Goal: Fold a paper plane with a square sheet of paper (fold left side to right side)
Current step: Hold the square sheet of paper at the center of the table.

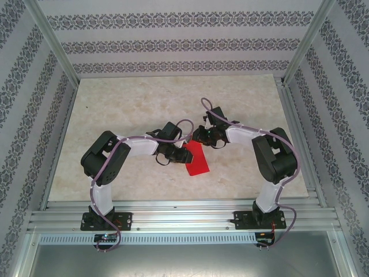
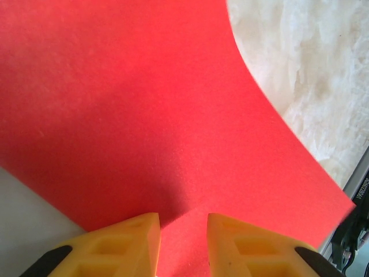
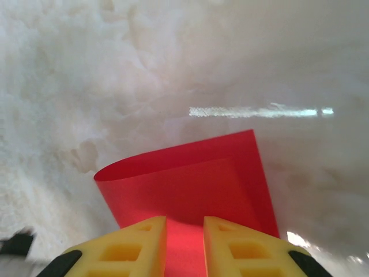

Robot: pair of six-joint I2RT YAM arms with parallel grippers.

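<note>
Pale, stone-look table [image 1: 127,109] inside flowery striped walls [image 1: 173,46]. Starting at the left fingers [image 2: 124,245]: yellow, set a little apart, with red showing through the small gap. Not pinching anything, by the look of it. Can't tell if touching the paper or just above it. Right beside them, the square sheet of paper [image 2: 144,115], bright red and plain, spreading out and away, with one edge in a curve. Likely bent that way for rolling the left side over onto the right side. Over at the right fingers [image 3: 138,245]: yellow too, also a narrow gap, nothing gripped between them. Just past their tips, the same red paper, bent over on itself in a soft round loop, not pressed flat yet. Fingers on the move there during the fold. Seen from above, red paper lying near the middle of the table, right by both sets of fingers. Fold looks begun but not creased. Best guess for next: lining up the edges, then pressing the bend down flat. No words or marks on the paper. Small sideways label [image 2: 362,187] at the edge of the left wrist view, print too tiny to read.
</note>
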